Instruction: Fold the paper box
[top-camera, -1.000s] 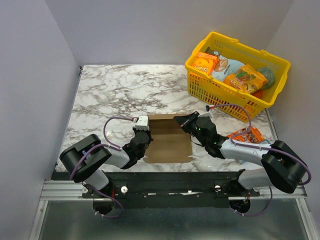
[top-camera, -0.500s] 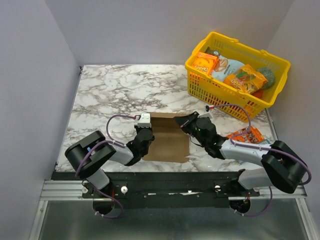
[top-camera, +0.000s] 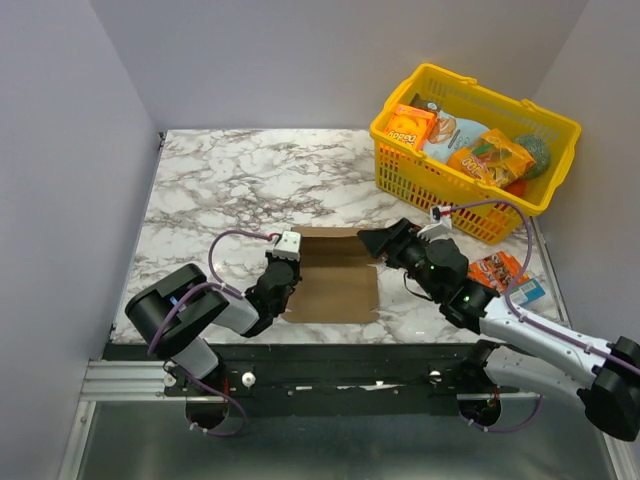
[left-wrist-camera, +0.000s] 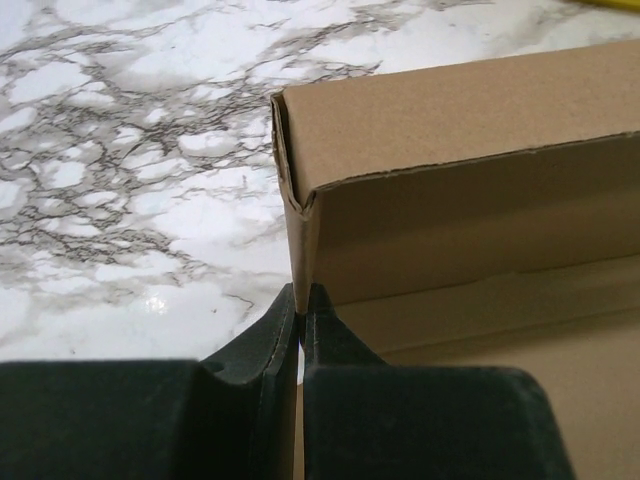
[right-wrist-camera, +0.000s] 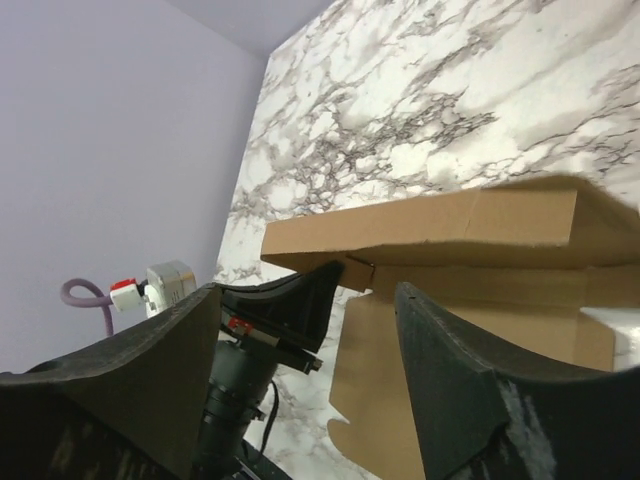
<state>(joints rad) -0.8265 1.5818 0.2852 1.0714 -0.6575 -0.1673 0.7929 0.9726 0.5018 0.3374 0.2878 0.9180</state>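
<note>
The left gripper (left-wrist-camera: 300, 295) is closed narrowly on the paper box (left-wrist-camera: 480, 200), a thin upright wall at the box's left edge being pinched between its fingers. The right gripper (right-wrist-camera: 368, 285) is spread wide and nothing is held in it; the box's raised far flap is seen just beyond its fingers, at the far right corner. The box is laid on the marble desk (top-camera: 230, 180), between both grippers and near the near edge. A yellow basket (top-camera: 440, 185) is set well apart, far right.
</note>
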